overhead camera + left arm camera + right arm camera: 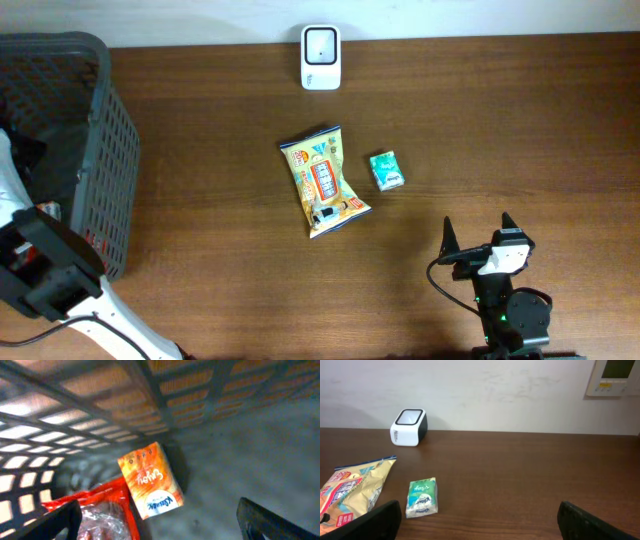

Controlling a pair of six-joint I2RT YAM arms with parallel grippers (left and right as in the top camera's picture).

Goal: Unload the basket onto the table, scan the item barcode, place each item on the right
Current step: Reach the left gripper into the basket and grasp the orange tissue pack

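Note:
The white barcode scanner [321, 57] stands at the table's far edge, and the right wrist view shows it as well [409, 427]. A yellow snack bag [322, 180] and a small green tissue pack [386, 170] lie mid-table. My right gripper [478, 235] stands open near the front edge, short of the green pack [422, 497], with nothing between its fingers [479, 522]. My left arm [45, 265] reaches into the dark basket [95, 150]. Its gripper [157, 520] is open above an orange tissue pack [149, 479] and a red packet [102, 515], touching neither.
The basket's mesh walls [75, 415] close in round the left gripper. A wall [485, 390] rises behind the table, with a panel [615, 377] at its upper right. Bare wood [520, 120] lies right of the green pack.

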